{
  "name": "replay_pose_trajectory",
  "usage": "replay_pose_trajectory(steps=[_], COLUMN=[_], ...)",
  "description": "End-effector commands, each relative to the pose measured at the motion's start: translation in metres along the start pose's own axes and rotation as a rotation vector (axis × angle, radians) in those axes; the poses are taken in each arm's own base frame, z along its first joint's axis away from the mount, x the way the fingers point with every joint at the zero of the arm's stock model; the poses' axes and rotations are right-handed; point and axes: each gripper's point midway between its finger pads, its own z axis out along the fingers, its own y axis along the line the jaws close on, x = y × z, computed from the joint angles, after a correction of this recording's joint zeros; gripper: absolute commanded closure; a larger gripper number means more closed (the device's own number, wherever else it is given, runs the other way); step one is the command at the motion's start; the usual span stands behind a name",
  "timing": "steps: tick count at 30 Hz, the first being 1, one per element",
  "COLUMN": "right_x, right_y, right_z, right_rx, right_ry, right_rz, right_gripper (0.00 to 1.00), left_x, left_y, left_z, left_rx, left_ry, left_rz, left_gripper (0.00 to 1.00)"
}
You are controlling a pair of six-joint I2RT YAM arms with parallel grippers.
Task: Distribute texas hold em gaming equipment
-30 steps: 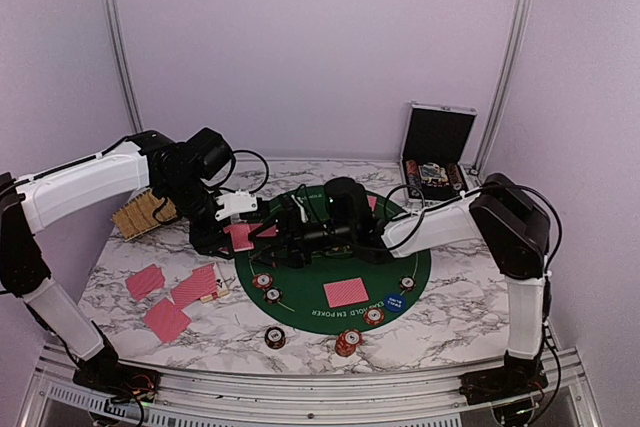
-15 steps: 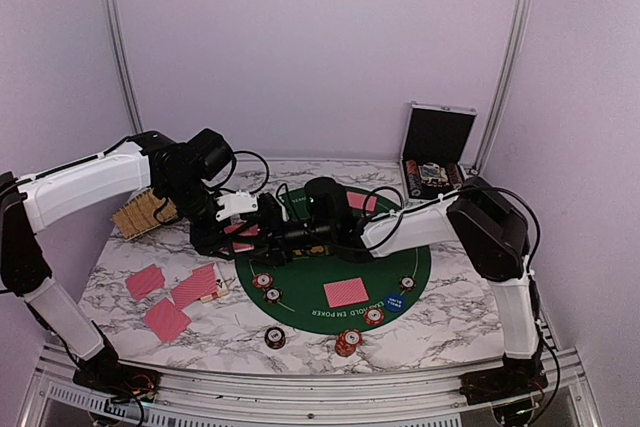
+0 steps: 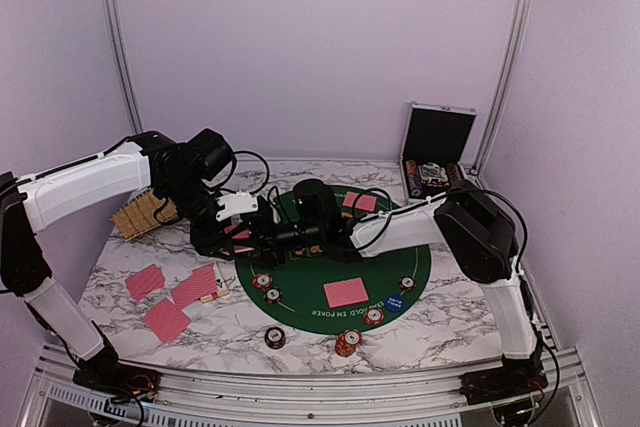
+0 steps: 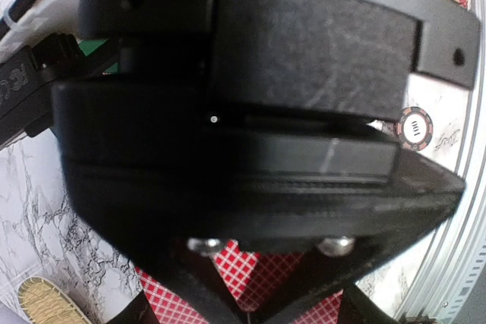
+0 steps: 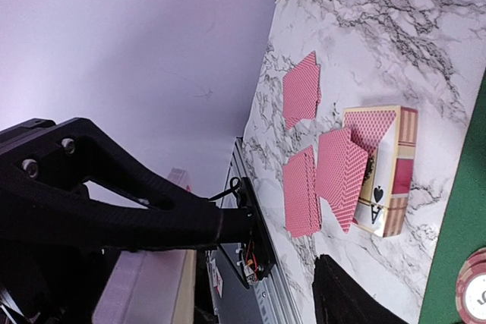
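one stack of cards (image 4: 257, 269) sits clenched in the left hand (image 3: 237, 237), the right hand (image 3: 263, 236) open just beside it.

White lettering curves along the near rim of the round green mat (image 3: 300, 287), and its clearest part reads "HOLD EM POKER". The card box (image 5: 395, 187) on the marble surface (image 5: 395, 36) bears a capital A beside a black spade sign. The blue disc (image 3: 397, 301) carries white words too small to read, and the mark on the poker chip (image 4: 415, 127) is blurred.
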Motion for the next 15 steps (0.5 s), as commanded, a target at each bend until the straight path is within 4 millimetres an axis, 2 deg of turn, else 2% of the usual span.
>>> replay_pose_trajectory(steps=[1,9,15], right_x=[-0.002,-0.012,-0.016], right_y=[-0.009,-0.026,-0.026], right_z=[0.007,-0.012,-0.029], right_rx=[0.034,0.106,0.124], right_ry=[-0.013,-0.095,-0.141], right_rz=[-0.005,0.013,0.01], right_gripper=[0.35,0.47,0.5], left_x=[0.002,0.003,0.004], left_y=[-0.008,-0.01,-0.012], left_z=[-0.003,-0.005,-0.005], left_rx=[0.035,0.039,0.041], left_ry=[0.007,0.005,0.005], left_rz=[-0.008,-0.003,-0.001], left_gripper=[0.37,0.37,0.37])
